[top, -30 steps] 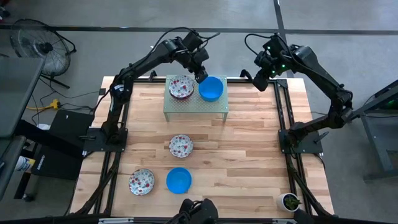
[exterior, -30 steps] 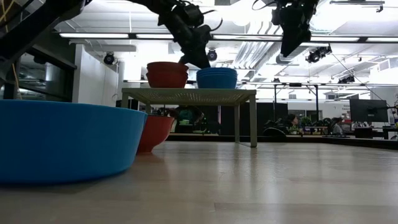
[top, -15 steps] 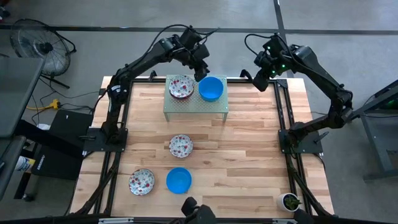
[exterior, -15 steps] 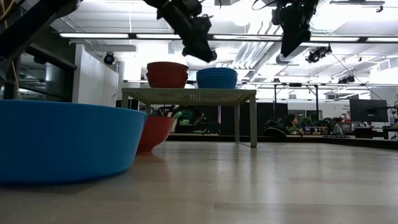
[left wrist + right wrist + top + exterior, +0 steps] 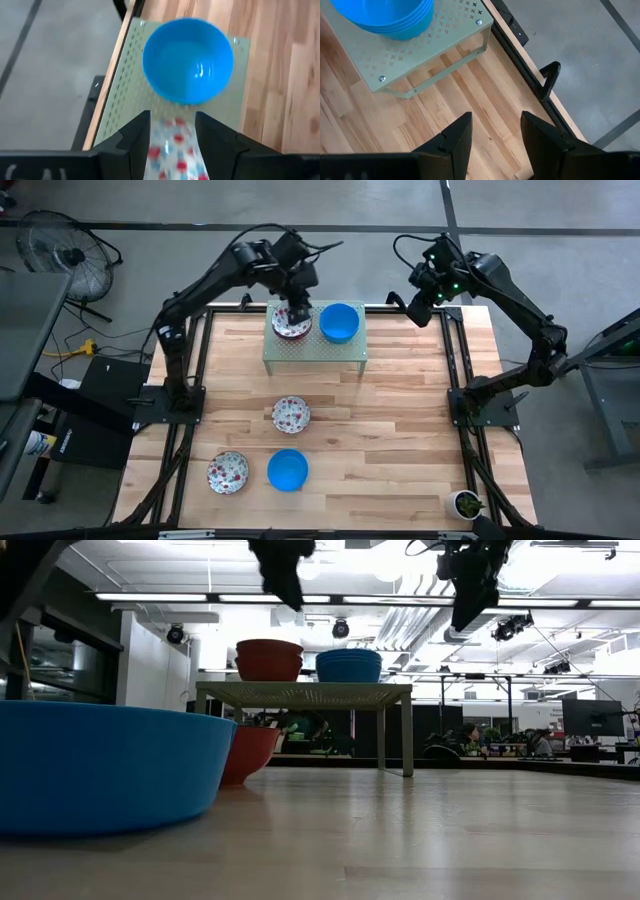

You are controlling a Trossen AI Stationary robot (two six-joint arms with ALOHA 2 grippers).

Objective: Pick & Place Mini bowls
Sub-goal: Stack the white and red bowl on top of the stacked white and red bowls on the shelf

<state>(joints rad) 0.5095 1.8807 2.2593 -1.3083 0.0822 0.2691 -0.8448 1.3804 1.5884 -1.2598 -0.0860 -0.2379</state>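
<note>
Three mini bowls [image 5: 290, 415] wait on the near table, two stacks sit on the far rack [image 5: 315, 352] — left gripper [image 5: 299, 308], fingers spread and empty, hovers over the floral stack [image 5: 290, 327], so fetching another seems next; right gripper [image 5: 424, 293] idles spread.

Two dark jointed arms with looping black cables; green lights on one.

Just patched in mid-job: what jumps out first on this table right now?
The pale green rack at the table's far edge carries a stack of blue bowls beside a stack of floral bowls, with the left gripper, open, above the floral stack. Three single bowls sit on the wood nearer the camera: floral, floral, blue. The right gripper hangs open off to the rack's right.
</note>
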